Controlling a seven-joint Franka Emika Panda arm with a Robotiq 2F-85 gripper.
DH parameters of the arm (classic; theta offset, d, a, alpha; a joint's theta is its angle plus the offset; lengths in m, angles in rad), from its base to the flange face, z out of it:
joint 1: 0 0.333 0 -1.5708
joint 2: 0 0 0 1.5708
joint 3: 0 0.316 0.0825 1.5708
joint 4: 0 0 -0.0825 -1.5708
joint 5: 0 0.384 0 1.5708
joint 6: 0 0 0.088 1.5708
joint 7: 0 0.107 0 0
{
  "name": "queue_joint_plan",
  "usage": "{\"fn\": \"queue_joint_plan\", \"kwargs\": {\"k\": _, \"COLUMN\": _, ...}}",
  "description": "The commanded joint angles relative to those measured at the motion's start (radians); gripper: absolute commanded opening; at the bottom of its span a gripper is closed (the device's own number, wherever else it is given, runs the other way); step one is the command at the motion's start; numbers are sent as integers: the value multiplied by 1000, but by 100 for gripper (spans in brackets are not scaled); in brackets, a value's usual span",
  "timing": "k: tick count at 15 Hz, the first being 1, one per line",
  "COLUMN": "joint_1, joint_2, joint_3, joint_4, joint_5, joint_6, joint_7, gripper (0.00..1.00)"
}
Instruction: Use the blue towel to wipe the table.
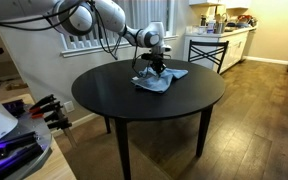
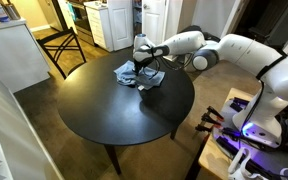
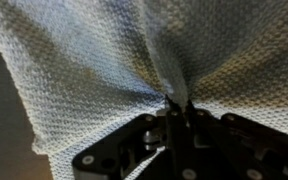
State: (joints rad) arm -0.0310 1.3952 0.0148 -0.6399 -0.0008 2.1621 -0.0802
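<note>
Towel: lies rumpled on the far part of the table, a fold clamped between the jaws of the gripper; grasp seemingly made, while nearly all the wiping appears left to do.

Both exterior views overlook table, wrist (close-up)

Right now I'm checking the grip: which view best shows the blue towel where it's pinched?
The wrist view: the blue towel fills it, puckering into folds at the fingers. Both exterior views show only a rumpled patch on the table, the pinch hidden by the gripper.
</note>
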Motion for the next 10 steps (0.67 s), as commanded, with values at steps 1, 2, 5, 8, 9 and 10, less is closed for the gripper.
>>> {"fn": "queue_joint_plan", "kwargs": {"k": 1, "joint_1": 56, "joint_2": -7, "joint_3": 39, "joint_4": -5, "joint_5": 0, "joint_6": -57, "joint_7": -54, "gripper": 3}}
{"fn": "queue_joint_plan", "kwargs": {"k": 2, "joint_1": 75, "joint_2": -9, "joint_3": 57, "joint_4": -11, "joint_5": 2, "joint_6": -70, "joint_7": -78, "gripper": 3}}
{"fn": "queue_joint_plan", "kwargs": {"k": 5, "joint_1": 129, "joint_2": -19, "joint_3": 92, "joint_4": -24, "joint_5": 0, "joint_6": -114, "joint_7": -142, "gripper": 3}}
{"fn": "queue_joint_plan", "kwargs": {"k": 8, "joint_1": 179, "joint_2": -27, "joint_3": 122, "joint_4": -25, "joint_5": 0, "joint_6": -156, "joint_7": -209, "gripper": 3}}
{"fn": "queue_joint_plan", "kwargs": {"k": 9, "joint_1": 195, "joint_2": -28, "joint_3": 132, "joint_4": -26, "joint_5": -1, "joint_6": -168, "joint_7": -234, "gripper": 3}}
{"fn": "queue_joint_plan", "kwargs": {"k": 10, "joint_1": 207, "joint_2": -29, "joint_3": 140, "joint_4": -29, "joint_5": -3, "joint_6": -183, "joint_7": -259, "gripper": 3}}
